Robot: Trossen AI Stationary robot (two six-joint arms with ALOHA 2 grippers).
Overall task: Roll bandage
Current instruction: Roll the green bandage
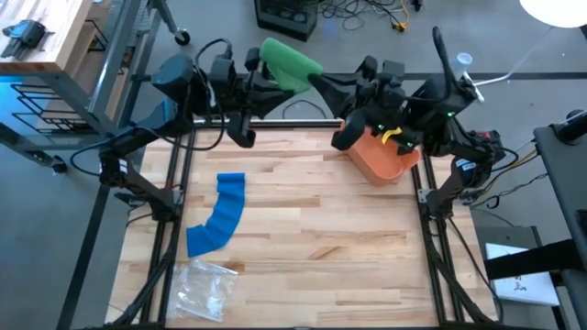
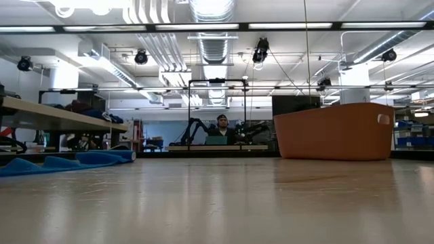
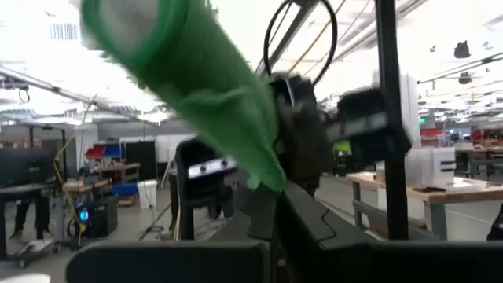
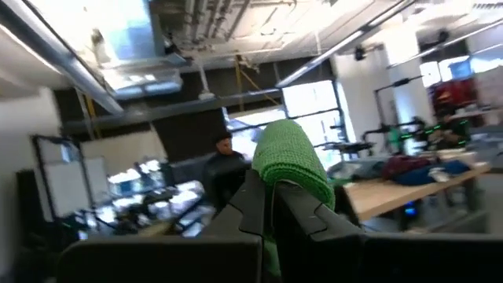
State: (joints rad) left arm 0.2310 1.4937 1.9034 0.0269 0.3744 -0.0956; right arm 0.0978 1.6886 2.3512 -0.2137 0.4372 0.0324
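My counter (image 1: pixel 303 229) spreads out below me, mostly bare wood, with the orange bin (image 1: pixel 381 158) at its far right corner. A blue bandage (image 1: pixel 218 216) lies unrolled and curving on the left half, well apart from me, and a clear plastic bag (image 1: pixel 206 286) sits near the front edge below it.

Both my arms are raised over the far edge of the counter, meeting above it. My left hand (image 1: pixel 264 81) is clamped tight on one end of the green bandage (image 1: pixel 290 62), and my right hand (image 1: pixel 316 81) is pinched shut on the other end, so the roll hangs between my two hands in the air, off the wood.

To roll well, I judge one hand must stay a firm anchor while the other turns the cloth about its own axis, keeping the edges lined up. I should hold the layers taut so none slackens or telescopes out sideways. If either pinch slips, the roll may loosen or drop behind the counter.
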